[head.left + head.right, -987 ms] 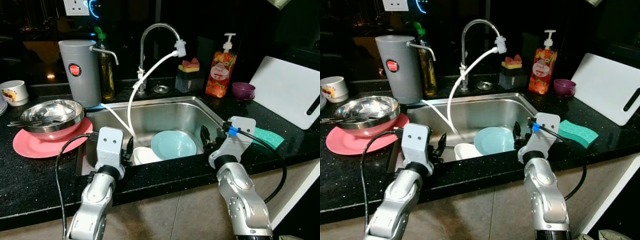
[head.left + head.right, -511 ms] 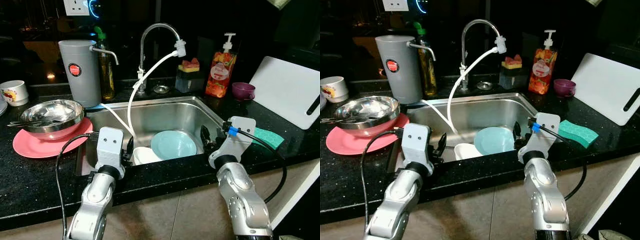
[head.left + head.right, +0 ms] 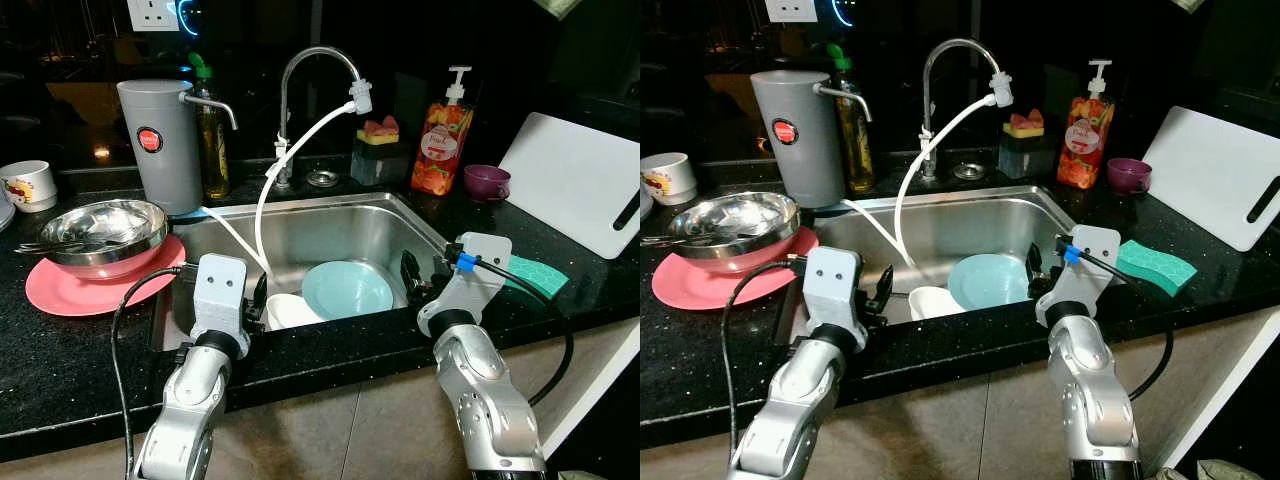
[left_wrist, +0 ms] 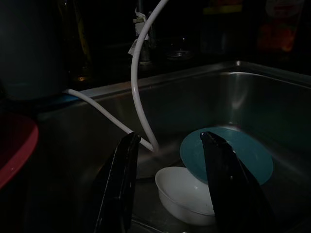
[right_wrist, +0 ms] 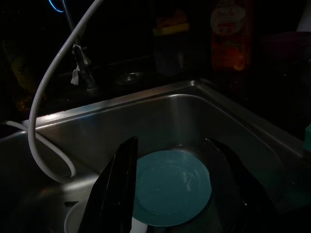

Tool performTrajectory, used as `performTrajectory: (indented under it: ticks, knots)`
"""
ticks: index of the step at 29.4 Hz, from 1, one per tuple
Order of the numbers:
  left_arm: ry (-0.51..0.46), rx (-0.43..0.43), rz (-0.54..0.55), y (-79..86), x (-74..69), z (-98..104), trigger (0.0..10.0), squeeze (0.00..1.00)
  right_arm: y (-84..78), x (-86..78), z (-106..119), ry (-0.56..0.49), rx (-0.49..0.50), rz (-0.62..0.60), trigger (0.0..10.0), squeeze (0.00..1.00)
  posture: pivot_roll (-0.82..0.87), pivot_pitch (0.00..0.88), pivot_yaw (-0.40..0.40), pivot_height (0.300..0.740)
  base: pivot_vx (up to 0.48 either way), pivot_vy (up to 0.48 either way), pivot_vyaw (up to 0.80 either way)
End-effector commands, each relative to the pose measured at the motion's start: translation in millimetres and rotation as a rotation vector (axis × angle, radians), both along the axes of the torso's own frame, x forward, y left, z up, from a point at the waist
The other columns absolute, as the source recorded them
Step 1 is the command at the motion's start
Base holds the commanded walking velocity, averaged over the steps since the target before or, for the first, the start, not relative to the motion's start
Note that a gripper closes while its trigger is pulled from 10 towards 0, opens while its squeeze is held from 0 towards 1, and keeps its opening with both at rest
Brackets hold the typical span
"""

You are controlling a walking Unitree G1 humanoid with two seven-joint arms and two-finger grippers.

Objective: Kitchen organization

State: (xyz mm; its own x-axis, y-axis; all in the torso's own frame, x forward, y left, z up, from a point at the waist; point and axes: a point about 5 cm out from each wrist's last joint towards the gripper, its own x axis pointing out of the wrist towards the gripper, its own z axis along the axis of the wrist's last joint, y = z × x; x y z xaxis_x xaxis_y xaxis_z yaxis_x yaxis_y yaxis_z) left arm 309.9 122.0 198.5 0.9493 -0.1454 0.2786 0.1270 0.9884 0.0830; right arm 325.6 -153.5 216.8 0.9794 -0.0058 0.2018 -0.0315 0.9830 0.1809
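A light blue plate lies in the steel sink, with a white bowl beside it toward my left. My left gripper hovers open at the sink's front left edge, above the white bowl. At the front right edge my right gripper is also open, over the blue plate. Neither one holds anything. On the left counter a steel bowl sits on a pink plate.
A white hose runs from the faucet into the sink. Behind stand a grey dispenser, oil bottle, soap bottle and purple cup. On the right lie a green sponge and white cutting board.
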Motion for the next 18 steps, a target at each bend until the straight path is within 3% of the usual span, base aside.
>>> performTrajectory:
  ticks: [1, 18]
  knots:
    - [0.005, 0.001, -0.008, -2.9, -0.6, -2.0, 10.0, 0.0, -1.0, -0.9, 0.3, -0.002, 0.009, -0.003, 10.0, 0.0, 0.08, 0.055, -0.043, 0.74, 0.0, 0.0, 0.0]
    - [0.006, -0.006, -0.001, -3.8, -1.4, -2.6, 10.0, 0.0, -1.9, 0.2, 0.2, 0.002, 0.002, 0.001, 10.0, 0.0, 0.08, 0.056, -0.055, 0.74, 0.0, 0.0, 0.0]
